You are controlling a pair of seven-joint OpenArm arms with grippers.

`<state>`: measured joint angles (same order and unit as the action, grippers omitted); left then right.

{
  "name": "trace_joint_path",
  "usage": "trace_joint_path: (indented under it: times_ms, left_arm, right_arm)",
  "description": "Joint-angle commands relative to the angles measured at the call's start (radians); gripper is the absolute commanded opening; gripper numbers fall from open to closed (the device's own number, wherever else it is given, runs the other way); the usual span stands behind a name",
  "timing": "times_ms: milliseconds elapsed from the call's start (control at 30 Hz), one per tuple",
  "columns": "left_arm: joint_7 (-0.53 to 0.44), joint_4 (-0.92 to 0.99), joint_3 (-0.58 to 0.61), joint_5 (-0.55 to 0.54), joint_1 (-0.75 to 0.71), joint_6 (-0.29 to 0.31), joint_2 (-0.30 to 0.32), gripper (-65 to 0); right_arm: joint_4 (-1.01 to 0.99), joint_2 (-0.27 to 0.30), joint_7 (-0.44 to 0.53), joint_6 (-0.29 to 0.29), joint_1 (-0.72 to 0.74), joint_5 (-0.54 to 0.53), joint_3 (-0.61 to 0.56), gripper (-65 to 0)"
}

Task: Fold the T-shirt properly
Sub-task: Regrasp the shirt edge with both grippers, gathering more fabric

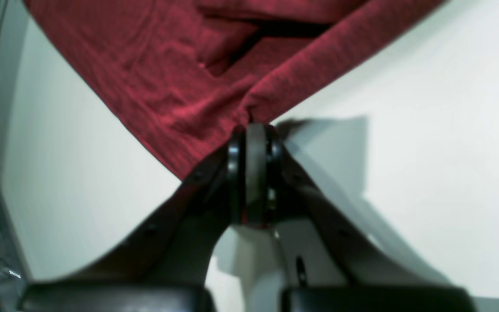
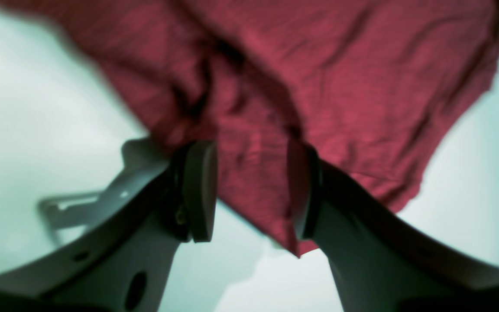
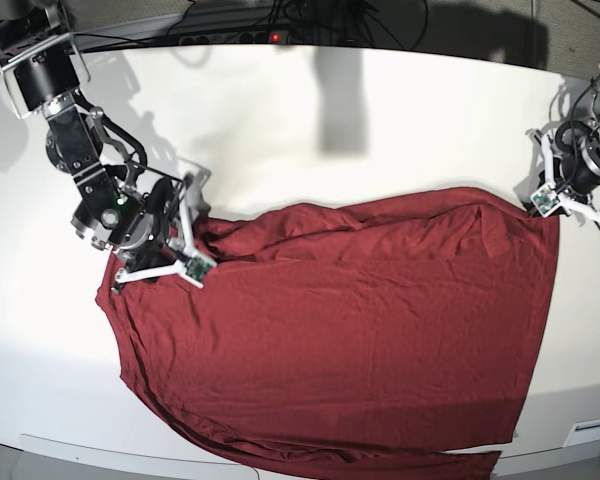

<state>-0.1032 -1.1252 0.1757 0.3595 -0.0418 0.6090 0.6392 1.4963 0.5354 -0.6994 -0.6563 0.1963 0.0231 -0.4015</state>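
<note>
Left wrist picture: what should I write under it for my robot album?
The left gripper pinches a corner of the dark red T-shirt above the white table.

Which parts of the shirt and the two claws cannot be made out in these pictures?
- Base view: T-shirt bottom hem, cut off by the picture edge.
- Base view: left claw tips, too small.
- Right wrist view: whether the right claw touches cloth, blurred.
- Sleeves and collar: lost in folds.
</note>
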Motion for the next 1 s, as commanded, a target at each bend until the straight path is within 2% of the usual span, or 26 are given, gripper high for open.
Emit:
trace_joint_path:
  times_ms: [0, 67, 300, 433, 600, 700, 867, 967]
  left_arm:
    - [0.087, 0.019, 0.010, 0.022, -0.027, 0.076, 0.007, -65.0]
    - [0.091, 0.019, 0.010, -0.010, -0.027, 0.077, 0.007, -65.0]
    - [0.107, 0.019, 0.010, -0.021, -0.024, 0.076, 0.007, -65.0]
    - [0.107, 0.019, 0.010, -0.021, -0.024, 0.076, 0.007, -65.0]
    - [0.107, 0.019, 0.010, -0.021, -0.024, 0.072, 0.007, -65.0]
    - [0.108, 0.019, 0.010, -0.021, -0.024, 0.072, 0.007, -65.0]
    - [0.111, 0.019, 0.009, -0.021, -0.024, 0.073, 0.007, -65.0]
    - [0.111, 0.019, 0.009, -0.021, -0.024, 0.072, 0.007, -65.0]
  right_arm:
    - [0.019, 0.017, -0.010, -0.019, 0.022, -0.007, 0.008, -38.7]
    - [0.018, 0.038, -0.028, -0.024, 0.019, -0.044, 0.008, -38.7]
    - [0.006, 0.122, -0.026, -0.025, 0.016, -0.046, 0.008, -38.7]
    - [-0.061, 0.121, 0.027, -0.041, 0.017, -0.037, 0.007, -38.7]
    - [-0.136, 0.118, 0.095, -0.042, 0.017, 0.076, -0.033, -38.7]
    - [-0.145, 0.118, 0.140, -0.042, 0.019, 0.106, -0.056, -38.7]
    - [-0.153, 0.112, 0.145, -0.042, 0.020, 0.134, -0.091, -38.8]
    - [-0.190, 0.100, 0.161, -0.042, 0.028, 0.135, -0.091, -44.3]
